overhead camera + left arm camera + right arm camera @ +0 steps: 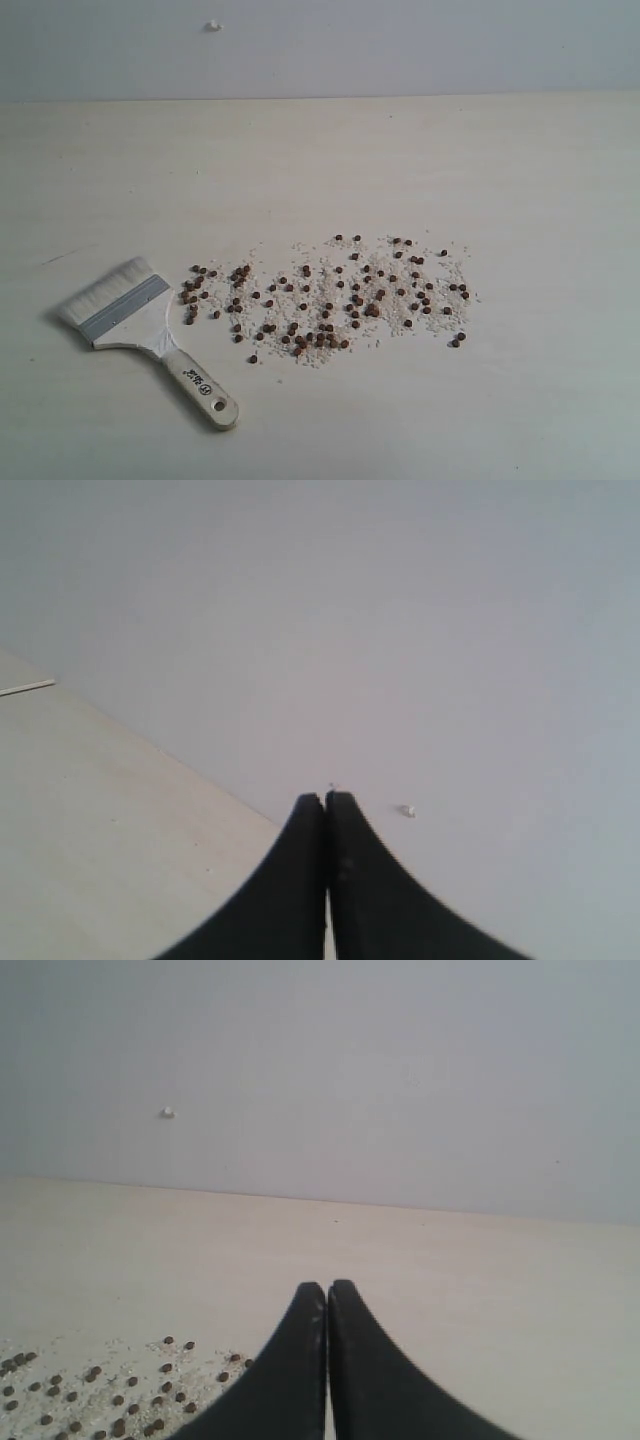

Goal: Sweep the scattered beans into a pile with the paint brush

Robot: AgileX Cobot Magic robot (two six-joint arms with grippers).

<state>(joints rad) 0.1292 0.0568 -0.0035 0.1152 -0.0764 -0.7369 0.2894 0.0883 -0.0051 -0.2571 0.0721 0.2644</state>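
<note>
Small reddish-brown beans (330, 295) lie scattered among white grains in a wide band across the middle of the table; no pile shows. The paint brush (140, 325) lies flat to their left, pale bristles toward the back left, wooden handle with a hole toward the front. Neither gripper shows in the exterior view. In the left wrist view my left gripper (326, 798) is shut and empty, facing the wall above the table's edge. My right gripper (327, 1286) is shut and empty too, held above the table with some beans (120, 1400) beside it.
The pale wooden table (500, 170) meets a grey-white wall (400, 40) at the back. A small white speck (213, 26) sits on the wall.
</note>
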